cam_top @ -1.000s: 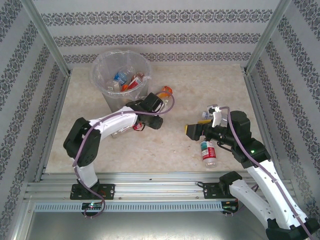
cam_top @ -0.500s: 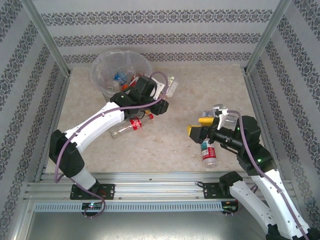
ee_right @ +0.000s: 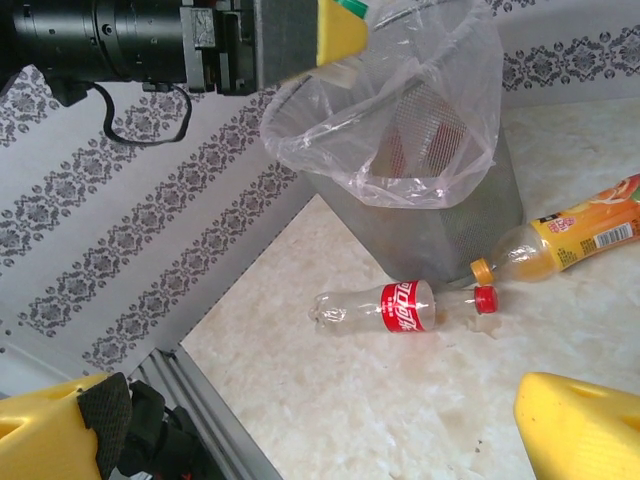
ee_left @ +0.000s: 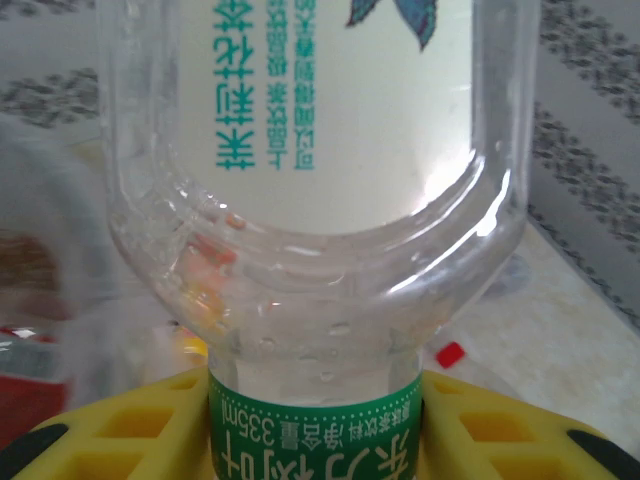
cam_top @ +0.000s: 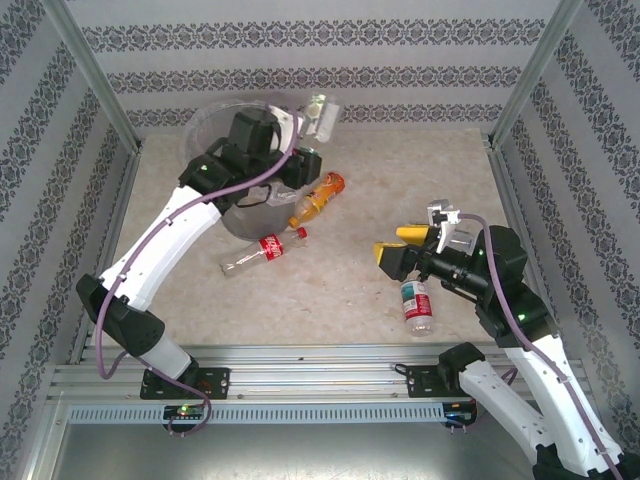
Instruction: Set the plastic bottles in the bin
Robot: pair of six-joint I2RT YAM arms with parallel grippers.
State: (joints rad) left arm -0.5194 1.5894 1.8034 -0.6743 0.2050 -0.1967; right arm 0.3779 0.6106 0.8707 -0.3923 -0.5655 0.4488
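Left gripper (cam_top: 309, 127): pinched on the green-banded neck of a white-label bottle (cam_top: 324, 113), body projecting past the yellow fingers (ee_left: 120, 440), raised at the far right rim of the bin (cam_top: 205, 128). Right gripper (cam_top: 397, 247): spread wide, nothing between the fingers, hovering just beside a red-label bottle (cam_top: 418, 305) lying on the table (cam_top: 350, 290), well apart from the bin. At the bin's foot, loose on the table: cola bottle (cam_top: 262, 250) and orange bottle (cam_top: 318, 198), caps just beside each other, only the orange bottle between the two grippers. Inside the bin: more bottles, partly hidden by the left arm.
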